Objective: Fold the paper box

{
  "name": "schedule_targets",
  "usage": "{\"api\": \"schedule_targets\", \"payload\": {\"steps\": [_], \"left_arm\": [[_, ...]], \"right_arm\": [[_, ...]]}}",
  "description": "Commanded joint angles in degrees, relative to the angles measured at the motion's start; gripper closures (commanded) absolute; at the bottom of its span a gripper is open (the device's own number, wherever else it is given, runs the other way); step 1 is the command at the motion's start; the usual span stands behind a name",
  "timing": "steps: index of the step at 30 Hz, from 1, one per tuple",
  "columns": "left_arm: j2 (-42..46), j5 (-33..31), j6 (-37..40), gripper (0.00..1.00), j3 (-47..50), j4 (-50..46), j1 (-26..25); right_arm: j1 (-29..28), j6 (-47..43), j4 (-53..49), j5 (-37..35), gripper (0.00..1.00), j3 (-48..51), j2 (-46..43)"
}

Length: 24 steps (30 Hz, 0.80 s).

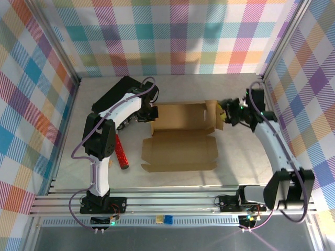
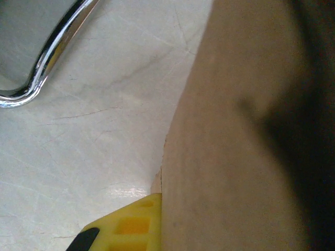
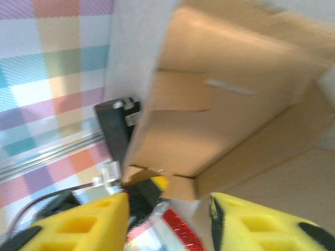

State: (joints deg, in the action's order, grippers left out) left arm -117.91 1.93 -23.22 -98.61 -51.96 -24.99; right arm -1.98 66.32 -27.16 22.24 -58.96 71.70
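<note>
Right claw (image 3: 168, 203) sits half open, empty, at the box (image 1: 180, 149) flap (left claw (image 1: 148, 113), gripping the box), so a crooked pinch could crumple it.

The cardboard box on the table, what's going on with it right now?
Two robot arms are working on the cardboard box. It is only partly formed: the near panel lies flat on the table, and the far part seems lifted. The left fingers sit against the box's left end and grip it. The right fingers are half open at a flap on the right end. A red stick lies left of the box.
</note>
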Motion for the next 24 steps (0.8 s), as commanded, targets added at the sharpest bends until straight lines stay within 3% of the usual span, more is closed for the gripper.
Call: {"api": "schedule_targets", "payload": {"steps": [1,5,12,24], "left_arm": [[0.92,1.99,-1.05,1.0,-1.59,-0.15,0.38],[0.92,2.02,-1.0,1.0,-1.81,-0.33,0.38],[1.09,1.85,-0.75,1.0,-1.77,-0.59,0.39],[2.07,2.1,-1.08,1.0,-0.45,-0.02,0.32]], "right_arm": [[1.14,-1.51,-2.02,-1.86,0.67,10.48,-3.63],[2.36,-1.48,0.75,-3.29,0.77,16.95,-4.3],[3.37,-4.67,4.56,-3.48,0.91,15.04,9.62],[1.05,-2.17,10.1,-4.13,0.81,10.14,18.92]]}}
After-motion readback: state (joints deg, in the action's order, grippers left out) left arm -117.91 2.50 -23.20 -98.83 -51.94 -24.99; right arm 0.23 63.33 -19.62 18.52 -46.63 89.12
